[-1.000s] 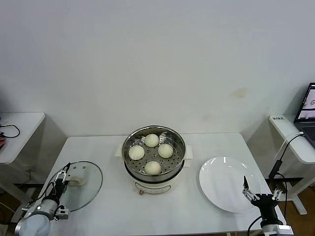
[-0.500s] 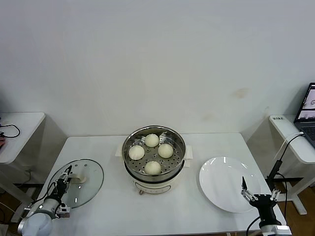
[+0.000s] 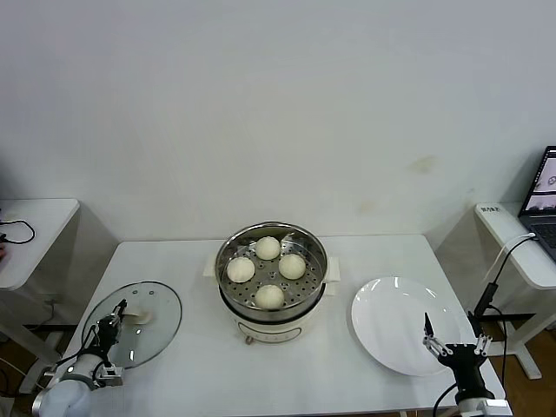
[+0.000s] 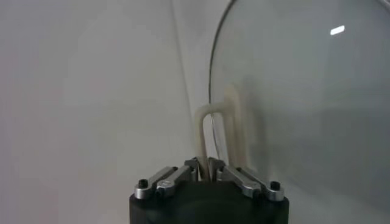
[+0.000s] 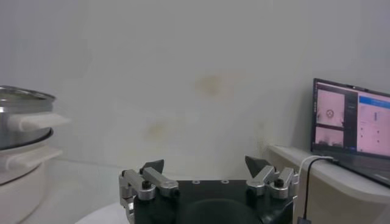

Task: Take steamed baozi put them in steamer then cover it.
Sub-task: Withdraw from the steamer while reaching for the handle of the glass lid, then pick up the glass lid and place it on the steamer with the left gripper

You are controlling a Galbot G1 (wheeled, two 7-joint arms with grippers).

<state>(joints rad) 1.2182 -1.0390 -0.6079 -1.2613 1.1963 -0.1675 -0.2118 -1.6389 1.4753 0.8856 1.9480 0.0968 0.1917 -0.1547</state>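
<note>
Four cream-white baozi (image 3: pixel 268 248) lie on the perforated tray of the shiny steamer (image 3: pixel 318 253), which stands on its cream base at the table's middle. The clear glass cover (image 3: pixel 152 334) is at the table's left, by the front edge. My left gripper (image 3: pixel 114 319) is shut on the cover's cream-white handle (image 4: pixel 220 126); in the left wrist view the gripper (image 4: pixel 207 173) pinches the handle and the glass (image 4: pixel 304 91) stands beyond it. My right gripper (image 3: pixel 452 345) is open and empty over the near edge of the plate; it also shows in the right wrist view (image 5: pixel 207 165).
An empty white plate (image 3: pixel 391 317) lies right of the steamer. The steamer's side and handle show in the right wrist view (image 5: pixel 21 125). A side table with a laptop (image 5: pixel 352 126) and a cable stands to the right, and another small table (image 3: pixel 35 226) to the left.
My left gripper has sunk a little and closed on the handle, and the cover has shifted slightly. My right gripper has sunk a little toward the front edge.
</note>
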